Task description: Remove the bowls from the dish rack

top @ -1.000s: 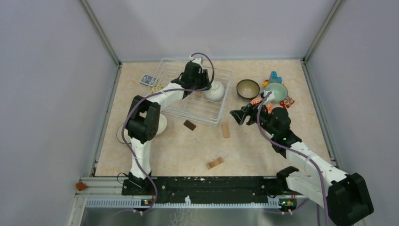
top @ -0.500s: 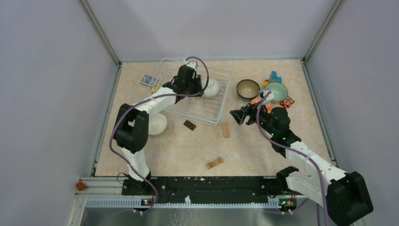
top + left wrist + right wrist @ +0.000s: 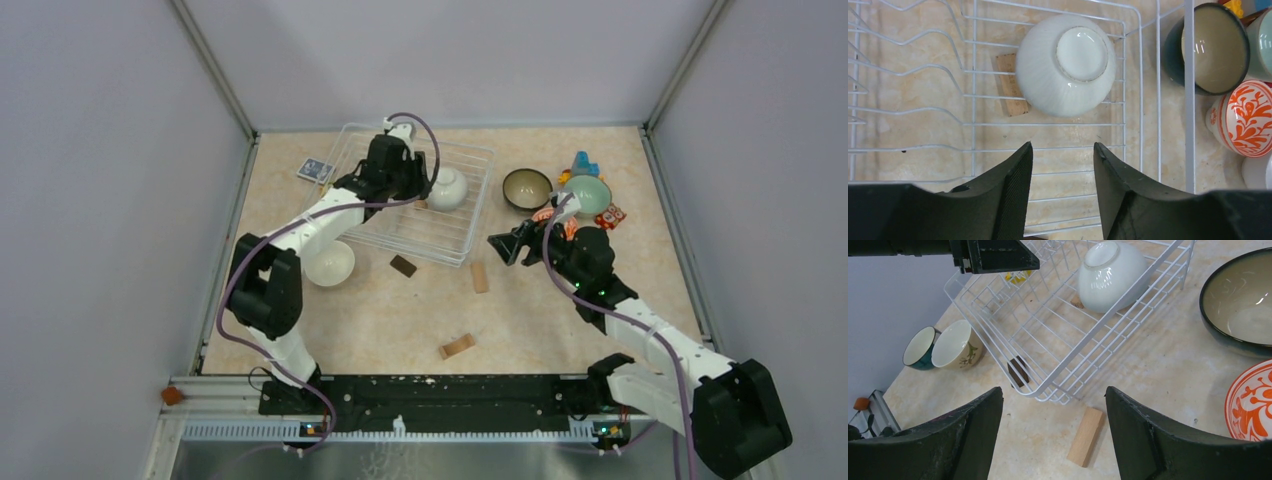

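Dish rack: the large white wire-grid dish rack (image 3: 440,238) (image 3: 1158,100) (image 3: 1048,355) stands on the beige table (image 3: 380,320), at the far left of centre.
Bowl in rack: one ribbed white ceramic bowl (image 3: 447,187) (image 3: 1065,65) (image 3: 1113,277) lies upside down, foot ring up, at the rack's right end. It partly covers a small pale wooden block (image 3: 1010,95) beneath the wires.
Left gripper: the left gripper (image 3: 1062,150) hangs over the rack floor near the upturned bowl but apart from it. Jaws parted about a bowl's foot-width, nothing between them.
Right gripper: the right gripper (image 3: 1053,392) (image 3: 500,245) hovers above the table off the rack's near right corner. Jaws spread wide, empty.
Bowls outside, right of rack: a dark-rimmed bowl with beige lining (image 3: 527,188) (image 3: 1208,47) (image 3: 1243,300), a pale green bowl (image 3: 587,195) and a white bowl with orange-red pattern (image 3: 1243,117) (image 3: 1253,400) stand close together.
Bowls outside, left of rack: a cream bowl with a plant motif (image 3: 955,345) (image 3: 330,263) touches a dark teal bowl (image 3: 919,347).
Loose items: a light wooden block (image 3: 479,277) (image 3: 1087,436) and a dark brown block (image 3: 403,265) (image 3: 1019,371) lie just beside the rack's near edge.
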You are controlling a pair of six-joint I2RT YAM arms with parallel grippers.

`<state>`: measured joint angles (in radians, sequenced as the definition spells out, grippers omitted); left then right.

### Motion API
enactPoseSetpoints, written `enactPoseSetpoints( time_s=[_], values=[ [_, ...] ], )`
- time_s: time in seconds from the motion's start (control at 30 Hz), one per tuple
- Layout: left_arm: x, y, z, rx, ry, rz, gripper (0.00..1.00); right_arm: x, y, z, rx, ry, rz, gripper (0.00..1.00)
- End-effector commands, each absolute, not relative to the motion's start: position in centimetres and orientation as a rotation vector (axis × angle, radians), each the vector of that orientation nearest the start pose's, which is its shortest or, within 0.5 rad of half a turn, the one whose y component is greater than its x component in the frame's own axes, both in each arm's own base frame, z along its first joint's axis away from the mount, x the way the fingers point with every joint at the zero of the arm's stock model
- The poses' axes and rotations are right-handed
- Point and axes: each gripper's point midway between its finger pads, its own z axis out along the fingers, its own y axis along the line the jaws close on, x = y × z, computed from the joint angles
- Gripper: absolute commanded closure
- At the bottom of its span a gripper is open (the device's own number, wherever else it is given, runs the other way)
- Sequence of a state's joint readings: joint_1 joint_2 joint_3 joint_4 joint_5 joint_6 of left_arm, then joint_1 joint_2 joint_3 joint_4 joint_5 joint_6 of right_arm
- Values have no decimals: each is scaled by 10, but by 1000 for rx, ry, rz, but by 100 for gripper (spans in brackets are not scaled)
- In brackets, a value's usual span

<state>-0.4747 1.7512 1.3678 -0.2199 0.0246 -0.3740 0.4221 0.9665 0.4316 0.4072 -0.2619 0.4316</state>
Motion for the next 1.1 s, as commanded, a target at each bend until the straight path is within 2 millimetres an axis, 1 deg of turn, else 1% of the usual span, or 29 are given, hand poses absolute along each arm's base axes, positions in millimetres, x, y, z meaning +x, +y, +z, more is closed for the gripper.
enactPoseSetpoints(
  time_s=[0.0, 0.07, 0.1, 0.13, 0.3, 0.4, 0.5, 0.53, 0.67, 0.8, 1.07],
  values=[
    [448, -248, 202, 150, 2060, -522, 42, 295, 198, 206, -191, 1701, 852, 26],
    [455, -252, 202, 155, 2046, -527, 36, 295, 198, 207, -195, 1699, 852, 26],
    [458, -255, 203, 160, 2042, -531, 35, 295, 197, 207, -196, 1702, 849, 26],
    [463, -257, 206, 164, 2033, -536, 35, 294, 197, 207, -198, 1703, 847, 26],
    [484, -268, 201, 185, 2020, -532, 38, 293, 195, 207, -200, 1703, 832, 26],
    [496, -273, 193, 184, 2024, -531, 38, 293, 193, 207, -197, 1703, 823, 26],
    [503, -279, 184, 184, 2037, -536, 38, 293, 193, 208, -199, 1701, 824, 26],
    [504, -280, 178, 188, 2047, -535, 38, 293, 193, 209, -200, 1701, 823, 26],
    [508, -281, 164, 192, 2072, -525, 38, 293, 193, 210, -198, 1700, 818, 26],
    [506, -280, 150, 199, 2102, -511, 41, 295, 192, 211, -197, 1701, 812, 26],
    [498, -271, 125, 193, 2170, -462, 43, 295, 195, 219, -205, 1690, 824, 26]
  ],
)
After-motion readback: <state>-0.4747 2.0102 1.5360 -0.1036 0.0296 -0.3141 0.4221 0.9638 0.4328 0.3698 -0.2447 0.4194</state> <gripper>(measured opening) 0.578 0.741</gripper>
